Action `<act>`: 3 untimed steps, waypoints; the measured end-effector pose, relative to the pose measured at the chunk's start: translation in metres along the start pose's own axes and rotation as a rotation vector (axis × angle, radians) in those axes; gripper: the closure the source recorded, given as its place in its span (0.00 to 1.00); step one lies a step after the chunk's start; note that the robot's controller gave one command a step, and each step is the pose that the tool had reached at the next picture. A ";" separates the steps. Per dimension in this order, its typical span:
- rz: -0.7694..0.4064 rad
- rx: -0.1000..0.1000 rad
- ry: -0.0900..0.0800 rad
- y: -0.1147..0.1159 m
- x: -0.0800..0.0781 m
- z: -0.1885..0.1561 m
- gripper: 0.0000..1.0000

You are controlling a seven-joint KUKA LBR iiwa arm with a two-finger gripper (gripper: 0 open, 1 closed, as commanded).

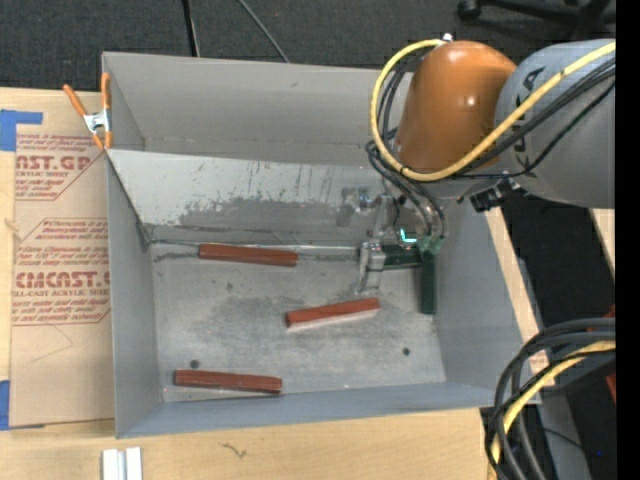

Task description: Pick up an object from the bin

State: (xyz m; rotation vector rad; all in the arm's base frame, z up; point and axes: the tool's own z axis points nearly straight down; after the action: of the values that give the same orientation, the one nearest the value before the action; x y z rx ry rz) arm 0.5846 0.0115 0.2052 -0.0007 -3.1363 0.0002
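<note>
My gripper (398,298) hangs over the right half of the bin floor, open, with nothing between its fingers. One fingertip (369,284) is silver and stands just above the right end of a flat red-brown stick (332,314) that lies slightly tilted in the middle of the bin. The other finger (427,286) is dark and stands to the right of that stick, clear of it.
A second red-brown stick (247,255) lies along the back of the bin floor, left of the gripper. A third one (227,380) lies by the front wall at the left. The arm with its orange cover and cables reaches in from the right.
</note>
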 end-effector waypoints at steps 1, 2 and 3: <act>0.027 -0.001 0.001 -0.035 0.015 0.140 0.00; 0.024 -0.001 -0.005 -0.034 0.013 0.135 1.00; -0.041 0.001 -0.013 -0.048 0.049 0.015 1.00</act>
State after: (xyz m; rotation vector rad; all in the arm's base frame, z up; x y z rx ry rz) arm 0.5357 -0.0365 0.1908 0.0641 -3.1490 0.0023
